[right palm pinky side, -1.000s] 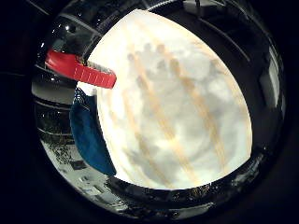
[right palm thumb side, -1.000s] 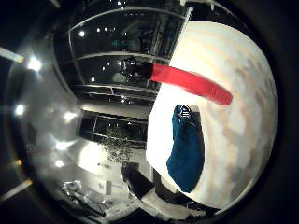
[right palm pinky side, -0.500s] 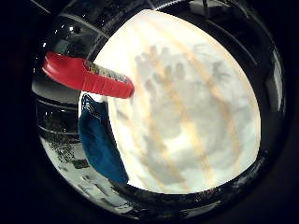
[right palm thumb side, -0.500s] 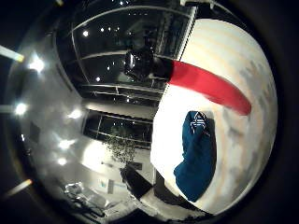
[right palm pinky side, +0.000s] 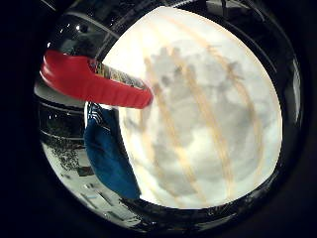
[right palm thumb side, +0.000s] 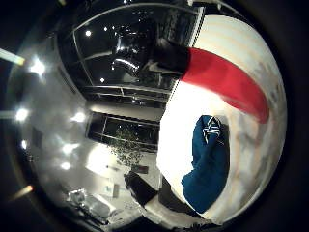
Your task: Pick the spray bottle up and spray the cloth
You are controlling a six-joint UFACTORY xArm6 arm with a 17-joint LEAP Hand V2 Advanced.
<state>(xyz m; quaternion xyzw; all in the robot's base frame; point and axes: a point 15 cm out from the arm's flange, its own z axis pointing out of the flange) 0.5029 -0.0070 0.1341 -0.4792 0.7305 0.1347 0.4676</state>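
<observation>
Hand first, and I cannot tell how its fingers stand, since no part of it shows in either palm view; only a grey shadow with finger-like lobes lies across the middle of the table in the little-finger view, which suggests the palm hangs over the top and apart from it.

Largest thing here is the table (right palm pinky side: pixel 213 148), pale with faint tan stripes, filling the centre and right of that view; a dark room with ceiling lights lies beyond its edge.

Next in size is the spray bottle (right palm pinky side: pixel 91 82), red and standing upright, running from the upper left of the little-finger view in toward the centre; a printed label shows along its upper flank; in the thumb-side view its dark head end sits upper centre and the red body tapers away to the right.

Smallest is the cloth (right palm thumb side: pixel 207 166), dark blue with a white mark, bunched near the table edge just beside the bottle; whether they touch I cannot say.

My judgement on handling: the bottle looks like smooth, stiff plastic, likely slippery and prone to tip while it stands upright; its weight depends on the fill, which I cannot see; the neck below the dark head seems the place to wrap, leaving the trigger reachable; the cloth is soft and limp.
</observation>
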